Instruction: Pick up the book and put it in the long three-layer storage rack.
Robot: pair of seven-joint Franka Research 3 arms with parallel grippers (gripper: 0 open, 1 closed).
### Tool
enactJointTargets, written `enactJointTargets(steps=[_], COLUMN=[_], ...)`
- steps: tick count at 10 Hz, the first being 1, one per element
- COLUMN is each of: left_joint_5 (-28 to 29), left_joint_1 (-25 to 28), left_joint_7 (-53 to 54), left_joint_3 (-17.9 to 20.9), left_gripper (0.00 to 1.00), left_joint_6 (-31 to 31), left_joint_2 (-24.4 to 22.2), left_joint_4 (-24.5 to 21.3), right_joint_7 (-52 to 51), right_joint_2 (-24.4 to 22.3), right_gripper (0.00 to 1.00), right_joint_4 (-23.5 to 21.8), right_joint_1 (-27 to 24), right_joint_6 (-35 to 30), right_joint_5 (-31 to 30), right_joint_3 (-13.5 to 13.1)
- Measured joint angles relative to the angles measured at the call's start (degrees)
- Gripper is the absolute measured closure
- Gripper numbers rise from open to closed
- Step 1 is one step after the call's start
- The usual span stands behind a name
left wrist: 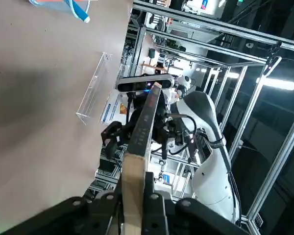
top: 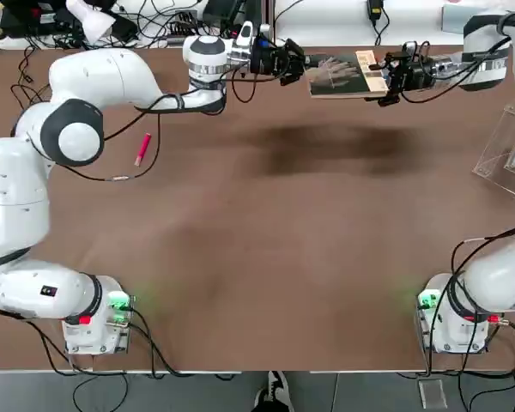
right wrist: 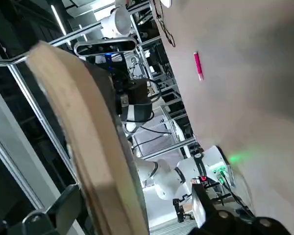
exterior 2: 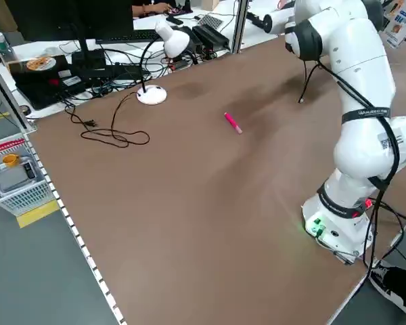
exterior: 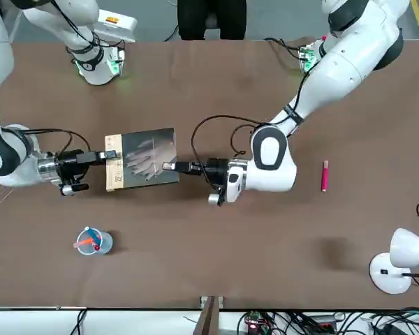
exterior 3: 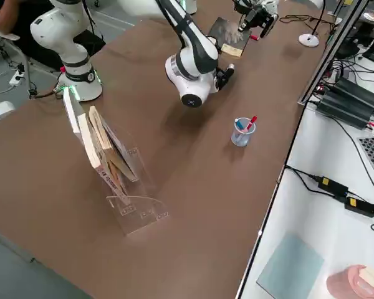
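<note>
No brand, label or cover text can be read anywhere in these views. Nearest the arm bases, to the robot's right of the table, stands the long three-layer storage rack, one clear acrylic unit with slanted dividers; several thin books already lean in its slots, their exact number unclear. Beyond the rack, toward the far edge, one small clear cup holds pens. Farther still from the rack, over the far part of the table, the book is held lying flat in the air between the two arms: one thin rectangle, dark grey cover with a pale hand-like image and a tan strip along one edge. The left gripper is clamped on the dark edge. The right gripper sits at the tan edge, fingers spread to either side of it, no firm grip evident. One pink pen lies across the table from the rack, on the left arm's side; one white desk lamp stands at the far edge there.
</note>
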Motion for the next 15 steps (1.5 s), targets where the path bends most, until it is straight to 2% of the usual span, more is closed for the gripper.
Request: enactJointTargets(steps=[2,3,5,8,9,10,11,12,13,14,15], left_joint_5=[0.0,0.0,0.0,0.0,0.0,0.0,0.0,0.0,-0.01,-0.06,-0.11], left_joint_1=[0.01,0.01,0.01,0.01,0.01,0.01,0.01,0.01,0.02,0.01,0.01], left_joint_7=[0.0,0.0,0.0,0.0,0.0,0.0,0.0,0.0,0.0,0.0,0.0], left_joint_3=[0.0,0.0,0.0,0.01,0.01,0.01,0.01,0.01,0.01,0.0,-0.02], left_gripper=[0.99,0.99,0.99,0.97,0.97,0.96,0.95,0.95,0.89,0.89,0.84], left_joint_6=[0.0,0.0,0.0,0.0,0.0,0.0,0.0,0.0,0.0,-0.01,-0.01], left_joint_2=[0.0,0.0,0.0,0.0,0.0,0.0,0.0,0.0,0.0,0.0,0.0], left_joint_4=[0.21,0.29,0.35,0.36,0.37,0.42,0.51,0.59,0.62,0.69,0.79], right_joint_7=[0.01,0.03,0.24,3.24,4.45,5.52,6.07,6.29,6.61,6.81,6.87], right_joint_2=[0.0,0.0,-0.01,-0.13,-0.26,-0.39,-0.53,-0.68,-0.84,-0.99,-1.08], right_gripper=[0.04,0.15,0.19,0.54,0.64,0.7,0.7,0.79,0.85,0.85,0.85], right_joint_4=[-0.43,-0.58,-0.68,-0.68,-0.68,-0.68,-0.68,-0.67,-0.65,-0.65,-0.61], right_joint_1=[0.0,0.0,-0.14,-0.85,-1.07,-1.21,-1.32,-1.42,-1.56,-1.66,-1.73], right_joint_6=[-0.06,-0.17,-0.76,-2.26,-2.68,-2.93,-3.02,-3.03,-3.02,-3.01,-3.01], right_joint_5=[0.0,0.0,0.0,0.01,0.04,0.04,0.06,0.13,0.2,0.26,0.32], right_joint_3=[0.16,0.19,0.19,0.2,0.27,0.37,0.52,0.68,0.85,0.94,1.0])
